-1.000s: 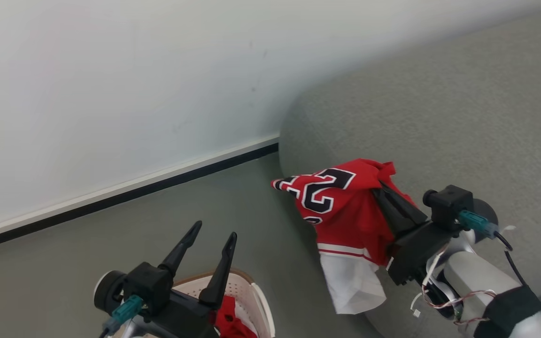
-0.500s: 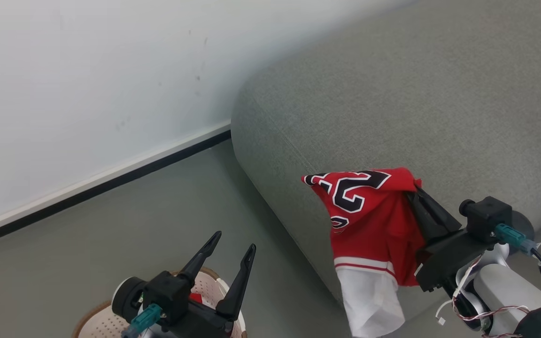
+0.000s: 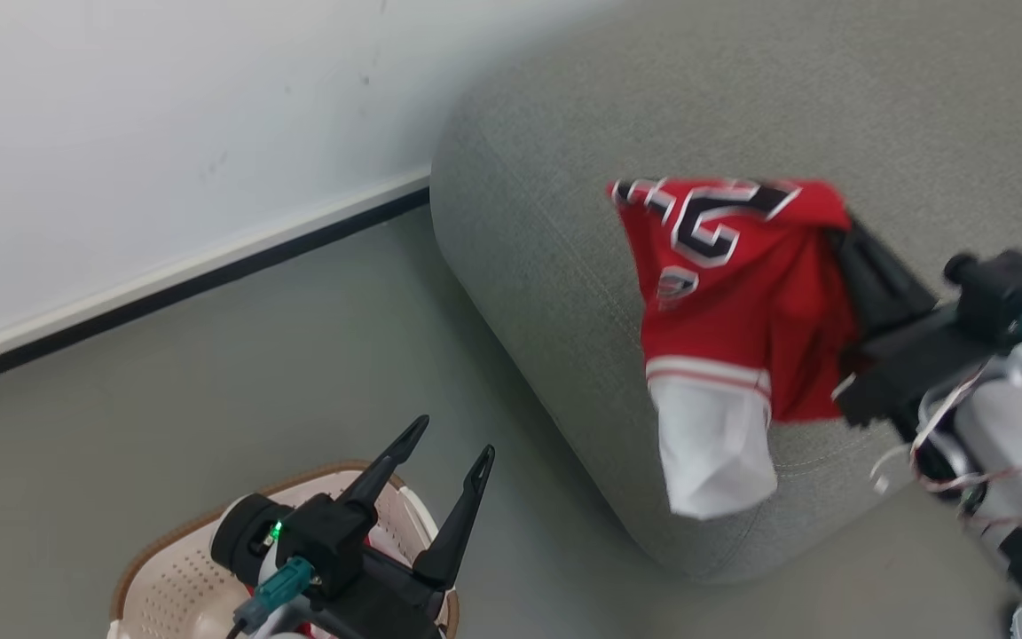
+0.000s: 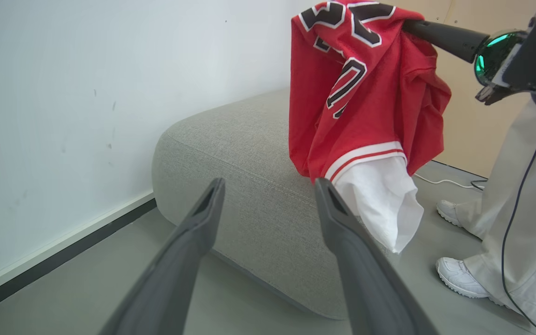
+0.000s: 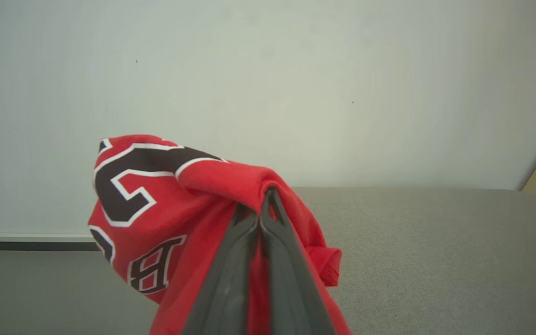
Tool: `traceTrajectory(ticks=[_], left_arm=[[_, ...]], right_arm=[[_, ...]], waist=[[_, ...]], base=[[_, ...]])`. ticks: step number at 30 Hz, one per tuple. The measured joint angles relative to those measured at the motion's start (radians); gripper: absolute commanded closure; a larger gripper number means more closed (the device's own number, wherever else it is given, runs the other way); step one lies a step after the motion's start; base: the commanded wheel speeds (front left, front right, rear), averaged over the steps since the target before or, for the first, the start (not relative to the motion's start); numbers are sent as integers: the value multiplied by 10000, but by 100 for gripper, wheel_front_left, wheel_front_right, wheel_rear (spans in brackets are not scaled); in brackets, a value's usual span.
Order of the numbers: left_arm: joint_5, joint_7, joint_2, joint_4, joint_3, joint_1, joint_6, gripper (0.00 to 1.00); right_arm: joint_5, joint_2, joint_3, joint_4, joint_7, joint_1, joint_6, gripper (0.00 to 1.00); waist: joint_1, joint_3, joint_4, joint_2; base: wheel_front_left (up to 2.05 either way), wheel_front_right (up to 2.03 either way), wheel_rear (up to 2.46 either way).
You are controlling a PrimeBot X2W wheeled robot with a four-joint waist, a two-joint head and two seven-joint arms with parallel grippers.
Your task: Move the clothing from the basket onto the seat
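Right gripper [image 3: 839, 232] is clamped tight on a bunched fold of the jersey [image 3: 742, 293]. In the right wrist view the two fingers meet with red cloth squeezed between them. The jersey hangs off those tips with its long axis straight down, number panel at the top and white hem at the bottom.

Here's the relation that counts: the seat [image 3: 564, 222] lies ahead of and below the right gripper. The jersey's upper part is over the seat's rounded corner, while the hem dangles by the seat's side, so my read is that it needs carrying further in over the top before any let-go. Whether the hem brushes the upholstery, I cannot tell.

Left gripper [image 3: 455, 437] is spread wide and empty over the basket [image 3: 169, 590], well apart from the seat, so the right arm is clearly the nearer one.

The left gripper's body hides most of the basket's inside, so what's left in there is hard to make out. The right gripper is blurred in the head view. A person's legs [image 4: 519, 223] stand beyond the seat, cut off by the edge.
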Motion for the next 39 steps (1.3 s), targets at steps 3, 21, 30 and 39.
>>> traceTrajectory(ticks=[3,21,30,39], left_arm=[[73,92,86,-236,2,-137,0,0],[623,779,453,-1948,-15,-1395,-6,0],[794,1101,779,-2621,-94,-1621,-79,0],[1041,1313,907,-2897,-94,-1855,-84,0]], right_arm=[[-2,-199,-263,301,-4,-746,182,100],[426,-1448,-2232,2782,-42,-4798,472,100],[184,-1762,-2623,3958,-42,-5386,-81,100],[240,-978,-2583,4907,-42,-5347,-378,100]], waist=[[0,267,86,0],[2,2528,932,1],[1,3697,1627,1],[0,4556,1966,1]], base=[[0,0,0],[0,0,0],[0,0,0],[0,0,0]])
